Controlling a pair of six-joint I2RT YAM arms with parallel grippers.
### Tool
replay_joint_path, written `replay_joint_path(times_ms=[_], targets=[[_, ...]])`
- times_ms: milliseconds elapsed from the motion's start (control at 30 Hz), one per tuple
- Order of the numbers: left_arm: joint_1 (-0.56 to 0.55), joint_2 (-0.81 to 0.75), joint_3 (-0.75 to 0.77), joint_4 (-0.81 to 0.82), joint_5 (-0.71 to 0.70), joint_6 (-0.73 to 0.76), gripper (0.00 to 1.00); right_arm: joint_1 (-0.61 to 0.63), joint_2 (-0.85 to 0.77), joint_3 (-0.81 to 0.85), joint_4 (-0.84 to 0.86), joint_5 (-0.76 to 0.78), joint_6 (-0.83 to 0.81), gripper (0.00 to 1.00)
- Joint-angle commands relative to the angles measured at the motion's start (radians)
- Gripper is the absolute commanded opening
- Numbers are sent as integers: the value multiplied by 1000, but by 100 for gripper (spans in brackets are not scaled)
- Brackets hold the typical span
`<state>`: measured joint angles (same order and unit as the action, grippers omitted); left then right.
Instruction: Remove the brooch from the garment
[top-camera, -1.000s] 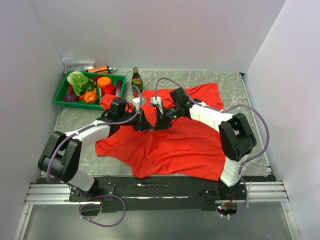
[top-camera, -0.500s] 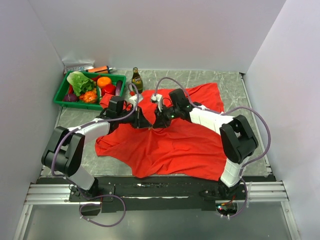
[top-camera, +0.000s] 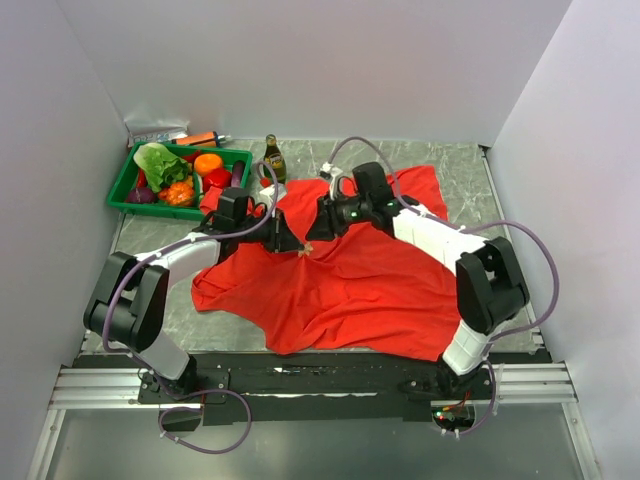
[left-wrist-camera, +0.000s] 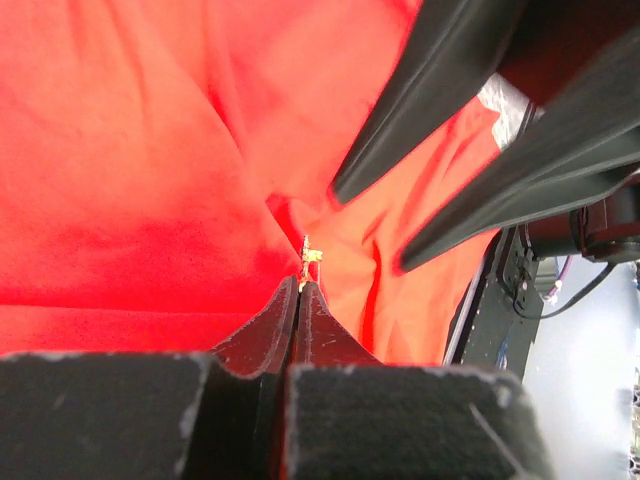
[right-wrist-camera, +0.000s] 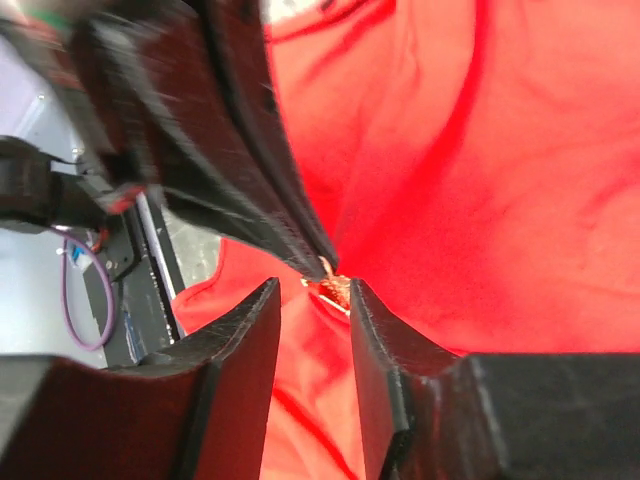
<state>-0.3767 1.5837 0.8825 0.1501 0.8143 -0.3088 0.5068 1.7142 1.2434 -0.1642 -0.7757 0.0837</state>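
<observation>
brooch (left-wrist-camera: 309, 257) sits at a pinched-up peak of the garment (left-wrist-camera: 130, 160), mid-shirt. my left gripper (left-wrist-camera: 298, 290) has its fingers pressed together on it, i'd guess to tent the cloth so the brooch can be worked free. right gripper (right-wrist-camera: 313, 290) is spread apart just short of it, lined up. no readable writing; bottle (top-camera: 273, 160) label too small.

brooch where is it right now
In the top view the brooch sits at the tips of the shut left gripper, on the garment's upper middle, with the open right gripper close by.
</observation>
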Motion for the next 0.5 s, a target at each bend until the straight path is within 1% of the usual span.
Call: replay_joint_path(times_ms=[0, 67, 233, 300, 333, 467], targets=[[-5, -10, 23, -4, 2, 30, 1, -63, -71, 25, -4, -71, -73, 44], [-5, -10, 23, -4, 3, 28, 1, -71, -67, 24, -33, -88, -137, 46], [-5, -10, 24, -9, 6, 31, 1, -33, -54, 4, -70, -89, -309, 47], [-5, -10, 27, -12, 9, 34, 1, -11, -60, -24, -57, -71, -355, 47], [-5, -10, 29, -12, 8, 36, 1, 11, -64, -38, -51, -63, -404, 48], [-5, -8, 27, -12, 20, 34, 1, 56, -65, -76, -9, -30, -466, 49]])
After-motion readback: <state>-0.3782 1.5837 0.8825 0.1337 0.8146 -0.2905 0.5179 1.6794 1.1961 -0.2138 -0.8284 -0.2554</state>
